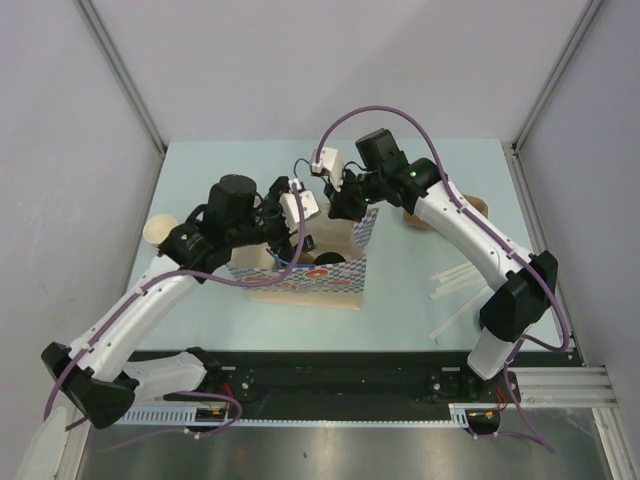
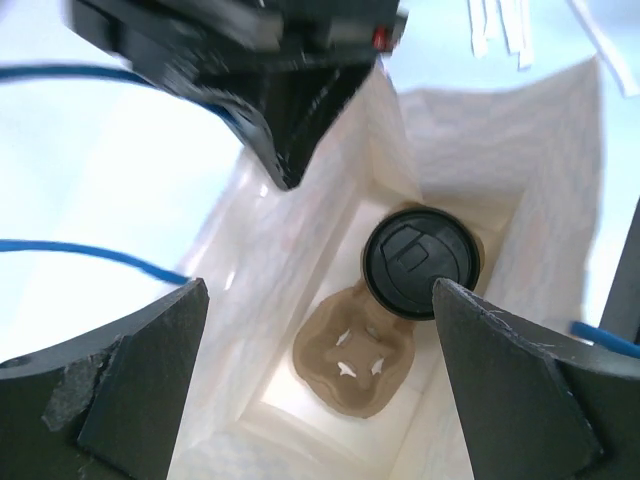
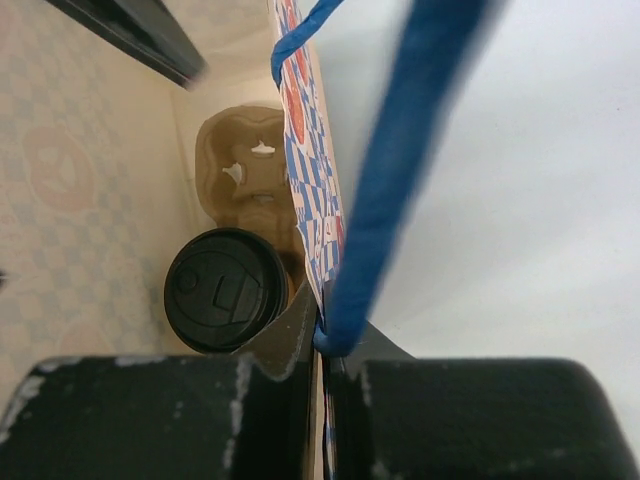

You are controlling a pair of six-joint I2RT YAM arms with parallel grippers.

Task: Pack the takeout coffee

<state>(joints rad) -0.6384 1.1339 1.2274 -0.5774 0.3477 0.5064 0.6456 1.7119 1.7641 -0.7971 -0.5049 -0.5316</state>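
Observation:
The takeout coffee, a brown cup with a black lid, stands inside the open paper bag in one pocket of a brown cup carrier. The other pocket is empty. My left gripper is open and empty, above the bag's mouth, its fingers either side of the opening. My right gripper is shut on the bag's patterned side wall at the rim, beside a blue rope handle. The lid sits just inside that wall. The cup's body is hidden below the lid.
A stack of lidless brown cups lies at the left edge of the table. An empty brown cup carrier lies right of the bag. White straws lie at the right front. Both arms meet over the bag.

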